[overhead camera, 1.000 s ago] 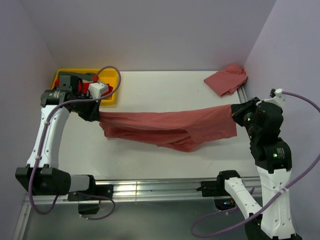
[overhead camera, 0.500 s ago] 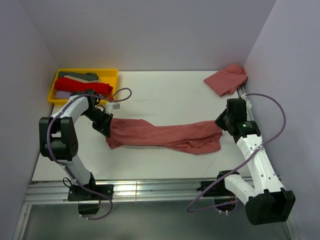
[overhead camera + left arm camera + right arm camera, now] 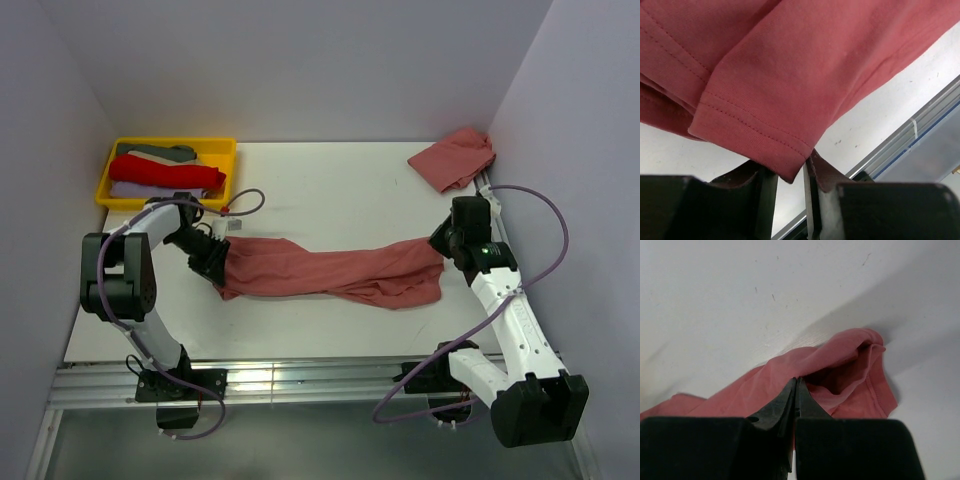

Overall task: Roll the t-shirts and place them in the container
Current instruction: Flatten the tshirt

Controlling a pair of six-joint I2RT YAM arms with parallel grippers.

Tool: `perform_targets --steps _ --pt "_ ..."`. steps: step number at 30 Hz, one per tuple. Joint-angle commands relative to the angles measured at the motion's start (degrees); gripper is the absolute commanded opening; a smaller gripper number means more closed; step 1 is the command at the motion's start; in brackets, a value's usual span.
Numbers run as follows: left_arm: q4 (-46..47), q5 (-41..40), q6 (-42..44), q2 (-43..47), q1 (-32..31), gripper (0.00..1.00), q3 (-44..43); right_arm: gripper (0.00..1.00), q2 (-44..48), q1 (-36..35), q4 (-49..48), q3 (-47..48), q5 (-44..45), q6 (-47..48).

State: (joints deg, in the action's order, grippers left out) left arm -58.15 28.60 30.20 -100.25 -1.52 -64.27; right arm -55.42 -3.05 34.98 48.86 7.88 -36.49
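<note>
A salmon-red t-shirt [image 3: 330,272] lies bunched in a long band across the white table [image 3: 330,195], its long axis running left to right between both arms. The left gripper [image 3: 213,262] is slightly open at its left end and the right gripper [image 3: 443,243] pinches its right end, clamped narrow on cloth.

The left arm [image 3: 148,216] and right arm [image 3: 508,308] reach low, the left jaws slightly open, the right jaws clamped.

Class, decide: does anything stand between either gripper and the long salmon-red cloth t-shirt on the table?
Nothing visible does. The left gripper is slightly open at one end and the right gripper pinches the other end of the salmon-red cloth t-shirt stretched between them.
</note>
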Motion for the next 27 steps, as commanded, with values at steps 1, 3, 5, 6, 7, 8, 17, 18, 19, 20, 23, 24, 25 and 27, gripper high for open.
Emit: perform_targets --steps 1,3,5,6,7,8,17,18,19,20,23,24,25,27 --pt "1.9 0.67 -0.75 1.63 0.2 0.31 0.99 0.0 0.48 0.41 -2.55 -0.78 0.82 1.07" --pt "1.99 0.84 -0.84 1.72 0.2 0.31 1.6 0.0 0.66 0.5 -2.38 -0.96 1.08 1.16" --pt "2.34 0.41 -0.84 2.07 0.2 0.32 2.22 0.0 0.92 0.41 -2.2 -1.05 1.26 1.33" --pt "2.69 0.23 -1.01 2.33 0.2 0.32 2.48 0.0 1.01 0.41 -2.2 -0.96 1.26 1.25" --pt "2.87 0.14 -1.1 2.6 0.2 0.32 2.74 0.0 1.01 0.41 -2.11 -0.87 1.17 1.42" --pt "2.69 0.05 -1.02 2.69 0.2 0.32 2.92 0.0 1.1 0.41 -2.02 -0.79 1.17 1.33" --pt "1.2 -1.97 0.04 5.5 0.2 0.29 3.97 0.0 1.37 0.5 -0.79 0.44 1.61 1.68" --pt "1.02 -2.14 0.3 5.67 0.2 0.27 4.06 0.0 1.37 0.5 -0.71 0.62 1.7 1.77" --pt "0.85 -2.32 0.65 5.68 0.2 0.26 4.24 0.0 1.45 0.5 -0.62 0.71 1.61 1.77" --pt "0.93 -2.58 0.65 5.76 0.2 0.24 4.5 0.0 1.37 0.41 -0.53 0.8 1.61 1.77" --pt "1.2 -2.59 0.74 5.68 0.2 0.17 5.12 0.0 1.72 0.41 -0.62 0.71 1.44 1.77" --pt "1.2 -2.67 0.66 5.59 0.2 0.15 5.21 0.0 1.63 0.5 -0.53 0.62 1.44 1.69" --pt "1.11 -2.41 0.92 5.59 0.2 0.11 5.29 0.0 1.72 0.41 -0.53 0.62 1.44 1.77" --pt "0.15 -2.06 0.92 6.11 0.2 0.03 5.12 0.0 1.8 0.5 -0.18 0.88 1.52 1.86"
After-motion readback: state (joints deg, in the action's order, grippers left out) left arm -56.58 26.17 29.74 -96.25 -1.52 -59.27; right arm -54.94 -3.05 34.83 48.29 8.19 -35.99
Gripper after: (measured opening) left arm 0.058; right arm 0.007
